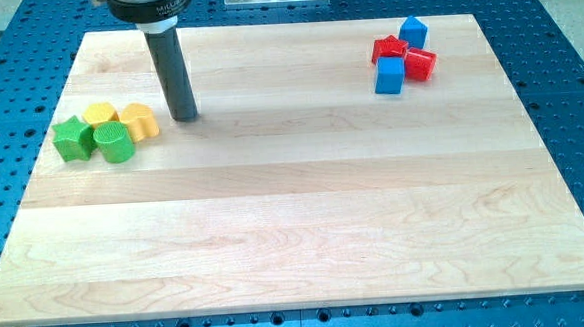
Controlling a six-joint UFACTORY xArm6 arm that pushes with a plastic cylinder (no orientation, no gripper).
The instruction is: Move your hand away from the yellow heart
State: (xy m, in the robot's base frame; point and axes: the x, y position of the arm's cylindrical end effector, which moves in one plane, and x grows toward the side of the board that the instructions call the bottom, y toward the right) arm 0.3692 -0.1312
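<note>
The yellow heart [141, 121] lies near the board's left edge, in a cluster with a yellow block [100, 115], a green star [71, 138] and a green cylinder [114, 142]. My tip [185, 117] rests on the board just to the right of the yellow heart, a small gap apart from it. The dark rod [171, 70] rises from the tip toward the view's top.
At the upper right sit a red star [389, 48], a red cylinder [420, 64], and a blue cube and a blue triangular block, touching in a cluster. The wooden board [295, 213] lies on a blue perforated table [565, 29].
</note>
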